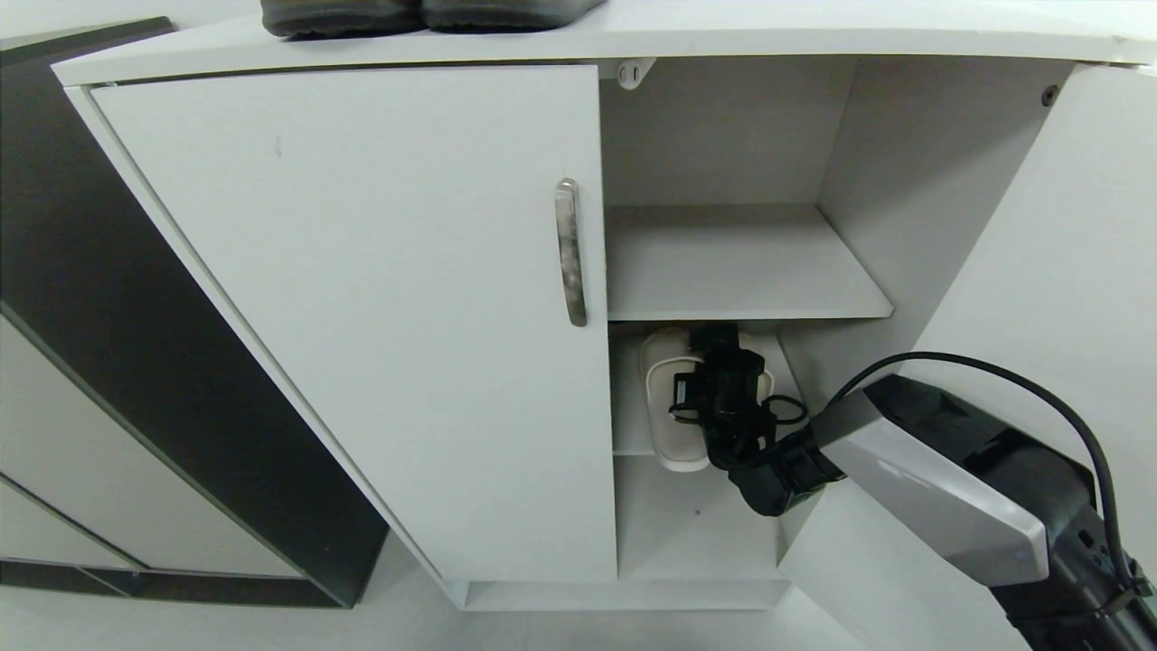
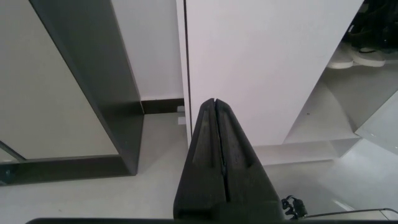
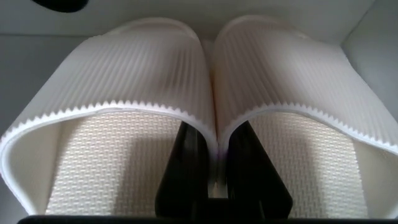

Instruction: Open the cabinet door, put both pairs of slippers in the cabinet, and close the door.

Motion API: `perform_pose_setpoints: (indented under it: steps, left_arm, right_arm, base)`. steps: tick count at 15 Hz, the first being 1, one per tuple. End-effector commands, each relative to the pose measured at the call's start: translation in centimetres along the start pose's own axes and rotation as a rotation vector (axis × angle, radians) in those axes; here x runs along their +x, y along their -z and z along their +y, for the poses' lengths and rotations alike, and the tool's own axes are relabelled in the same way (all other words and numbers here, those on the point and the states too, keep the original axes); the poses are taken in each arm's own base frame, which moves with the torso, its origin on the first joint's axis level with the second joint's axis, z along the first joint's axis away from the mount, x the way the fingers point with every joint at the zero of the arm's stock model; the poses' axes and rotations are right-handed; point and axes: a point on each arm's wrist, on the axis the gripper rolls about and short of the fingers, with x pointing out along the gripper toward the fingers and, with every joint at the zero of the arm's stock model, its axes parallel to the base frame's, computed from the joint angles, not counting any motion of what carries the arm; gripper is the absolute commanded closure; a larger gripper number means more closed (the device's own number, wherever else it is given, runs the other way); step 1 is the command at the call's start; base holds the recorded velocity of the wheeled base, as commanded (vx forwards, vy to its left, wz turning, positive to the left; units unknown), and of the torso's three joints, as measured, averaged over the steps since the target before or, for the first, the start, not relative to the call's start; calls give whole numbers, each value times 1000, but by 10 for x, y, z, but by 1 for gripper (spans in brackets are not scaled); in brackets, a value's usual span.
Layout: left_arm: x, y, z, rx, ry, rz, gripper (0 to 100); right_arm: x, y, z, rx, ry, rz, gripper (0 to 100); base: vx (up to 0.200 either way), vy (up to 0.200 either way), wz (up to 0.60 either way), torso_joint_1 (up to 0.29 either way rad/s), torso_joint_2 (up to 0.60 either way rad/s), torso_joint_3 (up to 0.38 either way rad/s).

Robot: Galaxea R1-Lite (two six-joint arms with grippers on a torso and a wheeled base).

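The pair of white slippers [image 3: 149, 68] sat side by side inside the cabinet [image 1: 578, 41], in the compartment just beneath the shelf [image 1: 732, 262]. Their ribbed straps and textured footbeds looked like moulded foam, so they were probably light, soft and springy, likely to flex rather than slip. The inner walls where the two touch seemed the sensible hold, since one pinch takes both. The right gripper [image 3: 214, 149] had exactly that grip: its fingers [image 3: 186, 158] were closed nearly together on the two adjoining inner edges, one finger inside each slipper. From the head view it was hard to say whether the soles rested on the board below or hung just above it. The open right door [image 1: 1067, 253] stood clear of the arm, and the left door [image 1: 362, 316] with its metal handle [image 1: 569, 253] was closed. A dark pair of slippers [image 1: 425, 14] lay on the cabinet top. The left gripper [image 2: 215, 109] hung beside the cabinet, its fingers pressed together on nothing.
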Motion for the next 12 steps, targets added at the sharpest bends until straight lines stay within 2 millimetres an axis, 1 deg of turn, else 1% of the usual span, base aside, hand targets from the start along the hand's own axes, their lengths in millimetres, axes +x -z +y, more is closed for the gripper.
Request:
perform_pose_setpoints:
  steps: [1, 4, 5, 7, 9, 12]
  left_arm:
    - [0, 0, 0, 0, 0, 2, 100]
    - [0, 0, 0, 0, 0, 0, 100]
    - [0, 0, 0, 0, 0, 0, 100]
    - [0, 0, 0, 0, 0, 0, 100]
    - [0, 0, 0, 0, 0, 2, 100]
    - [0, 0, 0, 0, 0, 2, 100]
  right_arm:
    - [1, 3, -1, -3, 2, 4, 100]
    - [1, 3, -1, -3, 4, 4, 100]
    - [1, 4, -2, -4, 5, 6, 0]
    - [-1, 3, -3, -3, 5, 10, 0]
    - [-14, -3, -6, -15, 21, 29, 0]
    - [-39, -17, -12, -7, 11, 10, 0]
  base:
    - [0, 0, 0, 0, 0, 0]
    - [0, 0, 0, 0, 0, 0]
    - [0, 0, 0, 0, 0, 0]
    - [0, 0, 0, 0, 0, 0]
    - [0, 0, 0, 0, 0, 0]
    - [0, 0, 0, 0, 0, 0]
